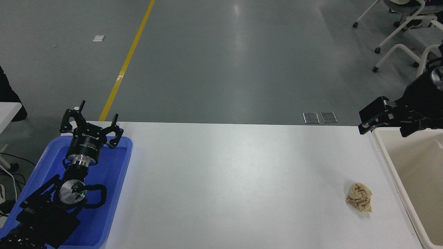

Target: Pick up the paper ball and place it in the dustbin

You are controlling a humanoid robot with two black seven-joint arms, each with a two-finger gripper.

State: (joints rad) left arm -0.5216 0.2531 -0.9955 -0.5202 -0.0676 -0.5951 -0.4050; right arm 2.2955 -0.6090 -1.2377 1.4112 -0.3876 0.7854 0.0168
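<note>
The paper ball (359, 201), a crumpled tan wad, lies on the white table (235, 180) near its right front, just left of the dustbin. The dustbin (391, 166) is a cream-white bin with a thick rim, cut off by the picture's right edge. My right gripper (383, 125) comes in from the right edge and hovers over the dustbin's far left corner, well behind the ball. It looks open and holds nothing. My left gripper (91, 121) is parked open over the blue tray at the lower left.
A blue plastic tray (121, 180) sits at the table's left end under the left arm. White office chairs (405, 38) stand on the grey floor at the far right. A yellow floor line (128, 58) runs behind the table.
</note>
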